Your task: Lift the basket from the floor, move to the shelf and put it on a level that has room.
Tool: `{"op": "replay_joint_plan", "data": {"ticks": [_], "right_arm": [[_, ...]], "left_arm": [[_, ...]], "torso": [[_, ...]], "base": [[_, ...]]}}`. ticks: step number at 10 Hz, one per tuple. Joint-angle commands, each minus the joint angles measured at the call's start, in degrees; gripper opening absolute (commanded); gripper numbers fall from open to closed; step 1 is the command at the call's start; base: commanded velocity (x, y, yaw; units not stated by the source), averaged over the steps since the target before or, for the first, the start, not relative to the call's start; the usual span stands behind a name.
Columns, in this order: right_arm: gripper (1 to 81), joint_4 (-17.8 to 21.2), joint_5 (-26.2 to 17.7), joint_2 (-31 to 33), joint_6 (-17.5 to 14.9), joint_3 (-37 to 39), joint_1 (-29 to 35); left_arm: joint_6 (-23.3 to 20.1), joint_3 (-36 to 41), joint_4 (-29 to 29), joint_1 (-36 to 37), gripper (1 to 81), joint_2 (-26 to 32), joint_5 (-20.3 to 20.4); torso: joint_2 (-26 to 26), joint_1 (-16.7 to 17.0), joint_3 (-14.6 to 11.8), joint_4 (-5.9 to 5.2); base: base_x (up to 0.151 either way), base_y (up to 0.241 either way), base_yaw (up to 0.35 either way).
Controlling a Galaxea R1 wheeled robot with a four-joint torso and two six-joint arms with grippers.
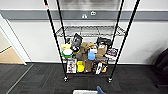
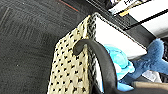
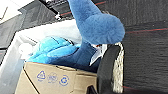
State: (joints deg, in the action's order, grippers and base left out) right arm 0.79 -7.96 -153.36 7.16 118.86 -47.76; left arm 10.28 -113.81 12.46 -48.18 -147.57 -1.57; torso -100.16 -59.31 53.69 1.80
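Inspection from my head camera: the shelf (image 1: 91,42) stands against the pale wall directly ahead of me, its castors on the floor (image 1: 40,77). The level (image 1: 91,31) second from the top carries nothing I can see on its wire grid, while the tiers below it are crowded with mixed goods. The basket (image 1: 85,92) sits at the very near edge of this view, close under me, with a blue plush toy (image 1: 100,90) poking above its rim.

Left gripper (image 2: 82,46): a dark curved finger (image 2: 100,57) hooks over the basket's (image 2: 72,70) rim, lying against the perforated cream side wall. I cannot tell from this view how far the jaws are spread or whether they pinch the wall.

Right gripper (image 3: 110,70): a dark curved finger (image 3: 106,67) lies over the opposite woven rim of the basket (image 3: 118,70), touching it. Again I cannot tell whether the jaws are pressed together.

Contents seen from the wrists: the blue plush toy (image 3: 97,27) lies inside beside a brown cardboard box (image 3: 55,77) printed with blue recycling symbols. Dark carpet lies beneath the basket in both wrist views
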Motion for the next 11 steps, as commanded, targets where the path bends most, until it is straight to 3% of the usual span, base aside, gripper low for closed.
{"op": "replay_joint_plan", "data": {"ticks": [1, 3, 4, 10, 11], "right_arm": [[1.0, 0.88, -0.3, 1.01, 0.14, -3.37, 7.89], [1.0, 1.05, -0.83, 1.01, 0.14, -3.73, 9.38], [1.0, 1.05, -1.09, 1.01, 0.14, -3.82, 10.09], [1.0, 1.49, -0.65, 0.93, 1.37, -4.52, 12.29], [1.0, 1.49, -0.65, 0.92, 1.37, -4.52, 12.2]], "left_arm": [[0.27, 3.68, 1.52, 7.08, 1.0, 1.92, -0.36], [0.27, 3.59, 1.43, 7.26, 1.0, 1.39, -0.36], [0.27, 3.59, 1.52, 7.7, 1.0, 1.48, -0.36], [3.52, 6.32, 1.87, 11.4, 1.0, 2.97, -0.45], [3.52, 6.58, 1.87, 11.22, 1.0, 2.89, -0.45]], "torso": [[5.38, 3.45, -4.28, 0.0], [9.32, 6.08, -6.53, 0.0], [11.28, 7.37, -4.19, 0.0], [21.73, 14.16, -5.46, 0.0], [23.89, 15.58, -7.66, 0.0]], "base": [[0.0, 0.0, 0.0], [0.0, 0.0, 0.0], [0.0, 0.0, 0.0], [0.0, 0.0, 0.0], [0.0, 0.0, 0.0]]}}
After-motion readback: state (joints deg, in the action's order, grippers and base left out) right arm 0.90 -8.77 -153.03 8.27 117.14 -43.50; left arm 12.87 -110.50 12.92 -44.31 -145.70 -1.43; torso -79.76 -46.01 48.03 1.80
